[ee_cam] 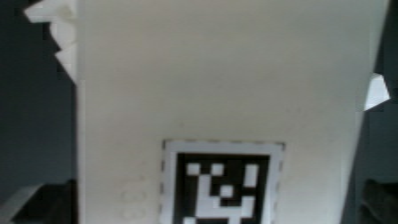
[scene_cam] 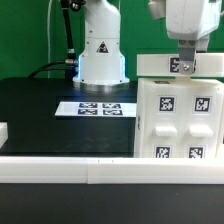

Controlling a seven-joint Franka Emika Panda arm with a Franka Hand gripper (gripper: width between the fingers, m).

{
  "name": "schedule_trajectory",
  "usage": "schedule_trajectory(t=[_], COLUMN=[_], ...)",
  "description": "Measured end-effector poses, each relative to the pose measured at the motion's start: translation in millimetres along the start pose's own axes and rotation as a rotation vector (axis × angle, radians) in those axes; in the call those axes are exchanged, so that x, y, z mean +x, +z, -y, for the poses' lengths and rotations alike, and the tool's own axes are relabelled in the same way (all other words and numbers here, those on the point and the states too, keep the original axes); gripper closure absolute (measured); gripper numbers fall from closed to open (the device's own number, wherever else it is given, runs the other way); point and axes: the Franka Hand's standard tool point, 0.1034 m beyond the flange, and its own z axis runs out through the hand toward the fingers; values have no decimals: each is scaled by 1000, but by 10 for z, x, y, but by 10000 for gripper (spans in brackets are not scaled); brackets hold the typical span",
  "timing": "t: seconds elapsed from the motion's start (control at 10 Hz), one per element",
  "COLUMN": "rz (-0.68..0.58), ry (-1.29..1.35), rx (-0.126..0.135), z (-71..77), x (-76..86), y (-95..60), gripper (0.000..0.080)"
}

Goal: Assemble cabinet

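The white cabinet body [scene_cam: 178, 122] stands at the exterior view's right, with several marker tags on its front. A flat white panel [scene_cam: 160, 66] with a marker tag lies across its top. My gripper [scene_cam: 184, 60] comes straight down onto this panel and is wide open at the tag. In the wrist view the panel [ee_cam: 214, 90] fills almost the whole picture, with its tag [ee_cam: 222, 180] near my gripper [ee_cam: 217, 216]. The fingers themselves are mostly hidden at the dark lower corners.
The marker board [scene_cam: 100, 107] lies on the black table in front of the robot base [scene_cam: 100, 55]. A white rail [scene_cam: 70, 168] runs along the front edge. A small white part [scene_cam: 3, 131] sits at the exterior view's left edge.
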Motion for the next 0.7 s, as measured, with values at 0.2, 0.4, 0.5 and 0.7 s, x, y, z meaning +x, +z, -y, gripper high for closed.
schedule_trajectory(t=[0.2, 0.4, 0.5, 0.7], rz=[-1, -1, -2, -3], ry=[23, 54, 126, 376], rx=[0, -1, 0, 0], z=[-9, -15, -14, -16], x=[-8, -14, -12, -16], y=[-3, -5, -5, -3], gripper=[202, 229, 229, 231])
